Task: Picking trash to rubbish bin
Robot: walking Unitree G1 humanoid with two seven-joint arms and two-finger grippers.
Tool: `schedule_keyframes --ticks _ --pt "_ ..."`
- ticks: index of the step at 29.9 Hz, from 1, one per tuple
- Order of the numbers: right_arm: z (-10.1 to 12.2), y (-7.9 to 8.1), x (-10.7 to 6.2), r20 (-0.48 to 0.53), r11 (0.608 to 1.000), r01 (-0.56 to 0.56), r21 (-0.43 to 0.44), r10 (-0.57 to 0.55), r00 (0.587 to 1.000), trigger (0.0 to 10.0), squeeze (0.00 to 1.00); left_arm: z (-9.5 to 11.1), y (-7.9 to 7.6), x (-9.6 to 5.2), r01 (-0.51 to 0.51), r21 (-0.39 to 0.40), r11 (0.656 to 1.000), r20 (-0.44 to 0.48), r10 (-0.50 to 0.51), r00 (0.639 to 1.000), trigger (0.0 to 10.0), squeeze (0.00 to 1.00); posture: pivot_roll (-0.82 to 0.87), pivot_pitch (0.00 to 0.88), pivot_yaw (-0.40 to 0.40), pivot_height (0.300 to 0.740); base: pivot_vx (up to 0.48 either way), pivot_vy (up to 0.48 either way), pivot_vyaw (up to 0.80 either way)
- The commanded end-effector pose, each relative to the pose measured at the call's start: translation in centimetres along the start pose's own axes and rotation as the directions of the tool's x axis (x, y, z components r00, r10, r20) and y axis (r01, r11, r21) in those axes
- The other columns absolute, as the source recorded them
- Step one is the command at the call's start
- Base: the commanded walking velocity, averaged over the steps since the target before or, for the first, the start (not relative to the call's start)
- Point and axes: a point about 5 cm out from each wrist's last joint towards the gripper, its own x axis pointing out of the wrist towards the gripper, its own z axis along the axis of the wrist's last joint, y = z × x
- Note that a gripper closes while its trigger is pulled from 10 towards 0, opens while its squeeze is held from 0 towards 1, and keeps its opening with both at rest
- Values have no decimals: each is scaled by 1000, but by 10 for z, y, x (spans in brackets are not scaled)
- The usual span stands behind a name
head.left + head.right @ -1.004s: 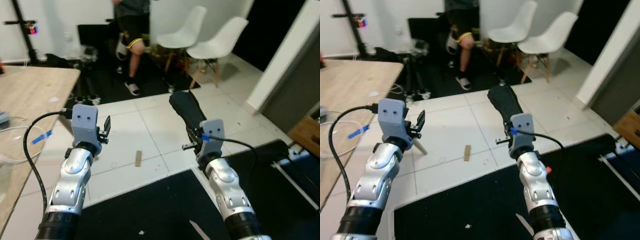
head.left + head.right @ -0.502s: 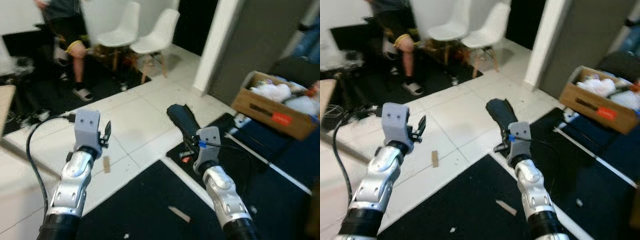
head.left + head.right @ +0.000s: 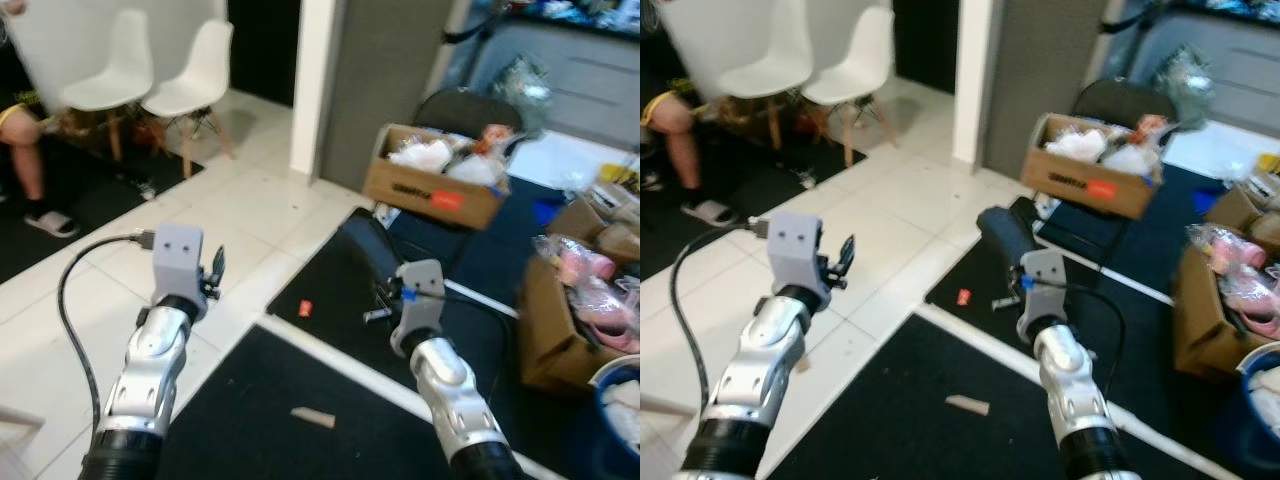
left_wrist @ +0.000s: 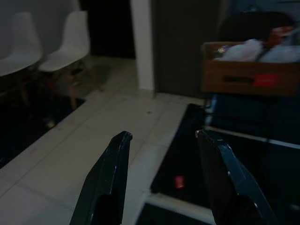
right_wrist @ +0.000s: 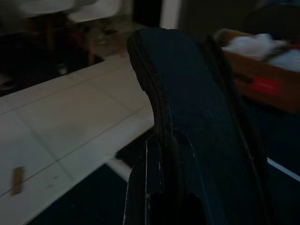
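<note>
My right gripper (image 3: pixel 384 287) is shut on a dark flat slipper (image 3: pixel 364 244), which stands up and forward from the fingers; the right wrist view shows its black sole (image 5: pixel 197 108) close up. My left gripper (image 3: pixel 214 270) is held up over the white tiles, open and empty, its two fingers (image 4: pixel 115 161) apart. On the black mat lie a small red scrap (image 3: pixel 305 308) and a short wooden piece (image 3: pixel 312 417). A blue bin (image 3: pixel 617 402) with white stuff in it sits at the far right.
A cardboard box (image 3: pixel 430 185) full of things stands on a black chair ahead, by a grey wall (image 3: pixel 385 80). Another open box (image 3: pixel 565 305) with pink items is at the right. Two white chairs (image 3: pixel 185 75) and a person's leg (image 3: pixel 25 150) are at the left.
The camera has swung to the right: the wooden table has left the picture and the boxes, black mats and blue bin have come in. Both grippers have moved and turned too, but keep the same hold.
</note>
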Motion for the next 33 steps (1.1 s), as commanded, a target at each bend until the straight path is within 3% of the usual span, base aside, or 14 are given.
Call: schedule_keyframes --ticks 1,6,11,19,23,27,29,33 --pt "-2 3 -1 -4 1000 -14 8 14 1000 10000 0 -6 -1 -2 -4 5 1000 -16 4 1000 10000 0 -39 0 -57 740 0 0 -800" --pt "-5 12 -2 -15 998 -64 0 64 998 10000 0 -8 -1 -3 -3 5 1000 -18 4 1000 10000 0 -46 0 -60 740 0 0 -800" --pt "-8 10 -3 -25 998 -52 23 53 998 10000 0 -10 -7 -5 32 55 998 -22 -31 999 10000 0 -39 0 -59 740 0 0 -800" --pt "-12 8 -2 -42 998 -55 23 56 998 10000 0 -17 -10 -5 32 -14 999 -74 -33 997 10000 0 -50 0 -54 740 0 0 -800" --pt "-12 7 -2 -44 998 -52 36 54 998 10000 0 -16 -14 -5 67 42 997 -60 -64 996 10000 0 -45 0 -55 740 0 0 -800" --pt "-12 8 -2 -46 998 -55 35 56 997 10000 0 -16 -13 -6 48 18 999 -51 -47 998 10000 0 -55 0 -52 740 0 0 -800" --pt "-18 10 -4 -89 992 -75 105 84 992 10000 0 -17 -17 -6 50 -28 998 -66 -52 997 10000 0 -46 0 -63 740 0 0 0" --pt "-21 11 -5 -100 991 -90 101 100 990 10000 0 -17 -16 -8 37 -50 998 -63 -40 997 10000 0 -51 9 -64 740 0 0 0"
